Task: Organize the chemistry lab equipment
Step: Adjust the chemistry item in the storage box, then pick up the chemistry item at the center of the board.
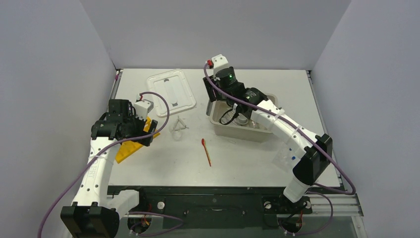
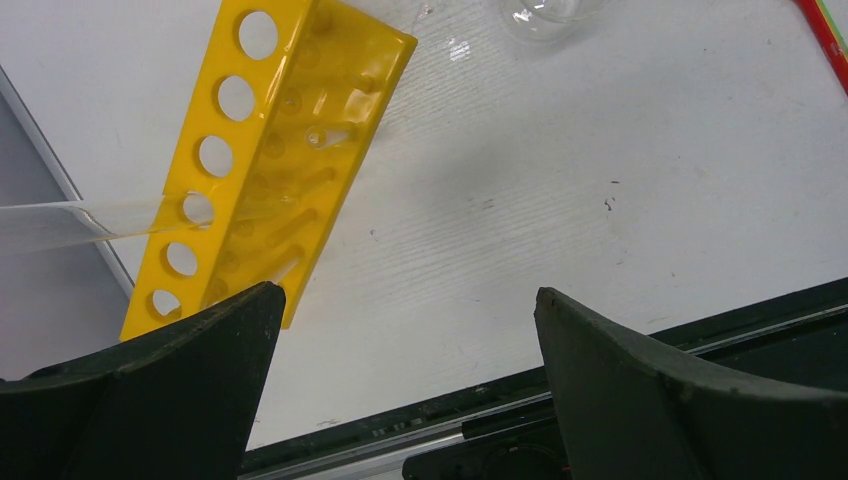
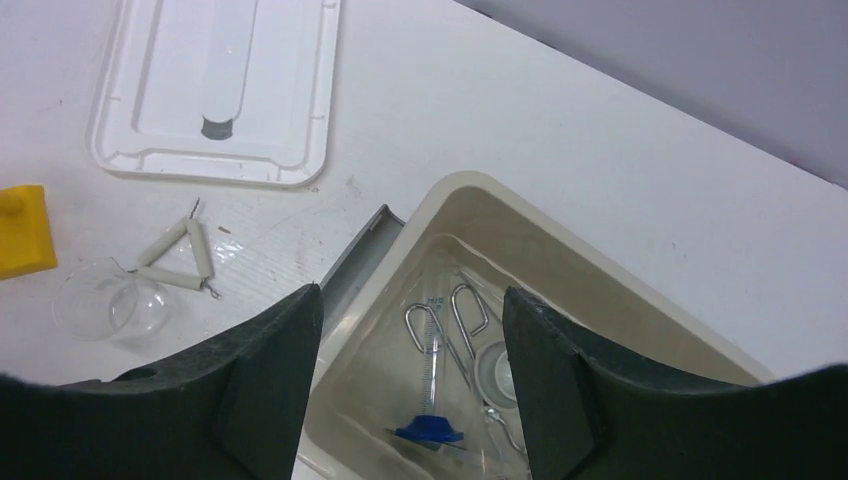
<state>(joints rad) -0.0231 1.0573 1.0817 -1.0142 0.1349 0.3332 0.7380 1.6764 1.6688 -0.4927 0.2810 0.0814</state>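
A yellow holed tube rack (image 2: 270,150) lies on the table (image 1: 247,158) at the left, with a clear test tube (image 2: 60,225) poking through one hole. My left gripper (image 2: 410,310) hovers open just beside the rack's near end, nothing between its fingers. My right gripper (image 3: 412,310) stands open above the beige tub (image 3: 620,290). In the tub lie metal tongs (image 3: 465,310) and a clear graduated cylinder with a blue base (image 3: 430,432). A glass beaker (image 1: 177,133), a white wire triangle (image 3: 175,255) and a red spatula (image 1: 206,151) rest mid-table.
The white lid (image 1: 171,88) lies upside down at the back left. A clear piece with small blue caps (image 1: 286,156) sits beside the right arm. A grey strip (image 3: 360,250) leans against the tub's left wall. White walls enclose three sides.
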